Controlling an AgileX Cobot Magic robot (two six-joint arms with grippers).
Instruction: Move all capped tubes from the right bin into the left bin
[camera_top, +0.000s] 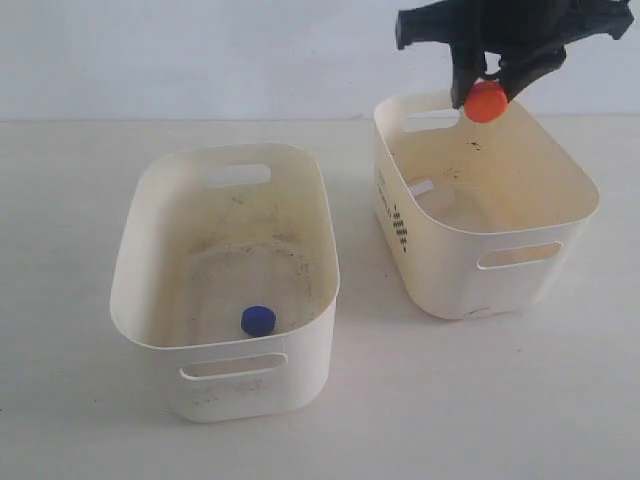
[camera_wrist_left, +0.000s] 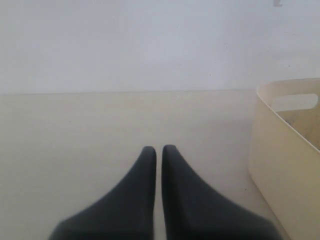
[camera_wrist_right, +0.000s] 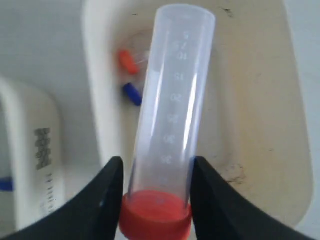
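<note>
My right gripper hangs above the back rim of the right bin, shut on an orange-red capped tube. In the right wrist view the fingers clamp the clear tube just above its cap, cap end nearest the camera. Below it, on the right bin's floor, lie two more tubes by one wall, one with an orange cap and one with a blue cap. A blue capped tube lies in the left bin. My left gripper is shut and empty, well above the table.
The right bin's outer side carries dark dashes. A cream bin wall with a handle slot stands close beside the left gripper. Bare table runs between and in front of the bins. A white wall stands behind.
</note>
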